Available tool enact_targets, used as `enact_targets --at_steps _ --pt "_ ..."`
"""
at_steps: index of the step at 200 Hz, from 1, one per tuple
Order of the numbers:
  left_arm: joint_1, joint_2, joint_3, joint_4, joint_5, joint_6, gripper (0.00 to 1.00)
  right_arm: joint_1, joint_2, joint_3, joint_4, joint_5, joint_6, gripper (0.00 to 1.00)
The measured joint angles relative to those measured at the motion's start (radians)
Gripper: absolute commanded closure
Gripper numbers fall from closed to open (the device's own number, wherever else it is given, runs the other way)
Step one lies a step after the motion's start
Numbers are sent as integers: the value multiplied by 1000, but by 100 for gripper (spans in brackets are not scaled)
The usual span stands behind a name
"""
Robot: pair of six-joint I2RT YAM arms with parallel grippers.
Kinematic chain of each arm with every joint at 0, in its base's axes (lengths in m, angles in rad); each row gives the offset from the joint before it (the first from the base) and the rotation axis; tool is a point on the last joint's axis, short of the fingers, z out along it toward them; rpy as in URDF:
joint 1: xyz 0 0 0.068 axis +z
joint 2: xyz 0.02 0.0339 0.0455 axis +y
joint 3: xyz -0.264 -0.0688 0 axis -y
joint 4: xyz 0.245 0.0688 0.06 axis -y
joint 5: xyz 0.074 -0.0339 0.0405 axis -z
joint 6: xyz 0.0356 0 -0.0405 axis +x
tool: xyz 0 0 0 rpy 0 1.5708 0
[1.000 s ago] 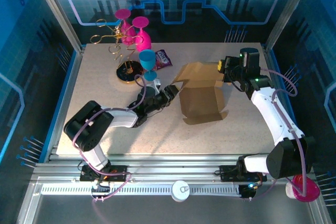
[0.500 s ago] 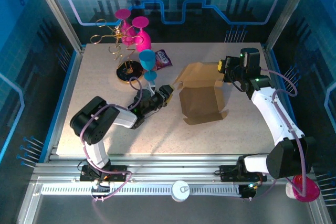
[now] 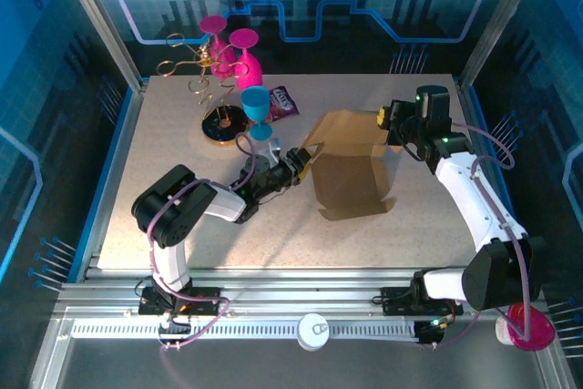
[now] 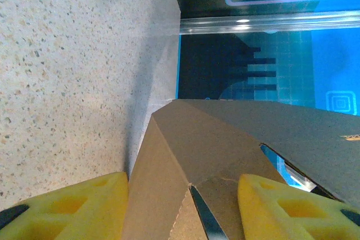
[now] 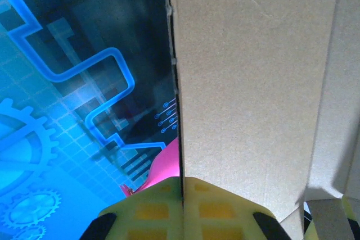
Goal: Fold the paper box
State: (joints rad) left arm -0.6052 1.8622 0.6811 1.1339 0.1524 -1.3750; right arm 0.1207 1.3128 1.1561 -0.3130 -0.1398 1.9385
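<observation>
View from above: the paper box (image 3: 351,170) lies partly formed on the counter (image 3: 164,134), right of centre in the frame, with its rear panel raised. The right claw (image 3: 387,121) pinches that panel at its upper right edge. The left claw (image 3: 306,162) sits at the box's left side, against a raised flap. A blue goblet (image 3: 257,107) stands just behind the left arm, and a wide swing of the forearm could tip it.

Left wrist view: the left claw (image 4: 183,200) stands open, with its yellow fingers (image 4: 73,209) on either side of a creased cardboard ridge of the paper box (image 4: 202,139). Whether the pads bear on the ridge cannot be told. Risk: closing here would likely crush the ridge off its crease rather than fold it. A push without a grip could slide the whole box across the counter, against the other arm's hold.

Right wrist view: the right claw (image 5: 183,209) is closed on a thin panel edge of the paper box (image 5: 247,82), gripping near the margin only. A crack-like wrinkle shows near the top of the frame. Risk: so shallow a pinch may slip — or the board may tear there — if the left arm pushes hard.
</observation>
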Motion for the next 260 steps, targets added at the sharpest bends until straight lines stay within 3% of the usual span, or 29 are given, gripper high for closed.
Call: enact_targets --at_steps 39,80,117,159,232,260 --pt "-32 -46 0 -76 -41 66 44 -8 0 -1 8 0 3 100" --pt "-89 -184 26 -355 -146 208 43 -9 0 -3 20 2 8 100" --pt "-120 -221 93 -612 -247 311 42 -3 0 -22 40 10 6 100" --pt "-106 -312 74 -781 -278 341 33 18 1 -31 64 28 -133 100" --pt "-21 -805 -11 -1169 -234 388 33 97 79 -318 529 91 -343 100" --pt "54 -895 -8 -1289 -208 419 33 130 126 -372 663 103 -359 100"
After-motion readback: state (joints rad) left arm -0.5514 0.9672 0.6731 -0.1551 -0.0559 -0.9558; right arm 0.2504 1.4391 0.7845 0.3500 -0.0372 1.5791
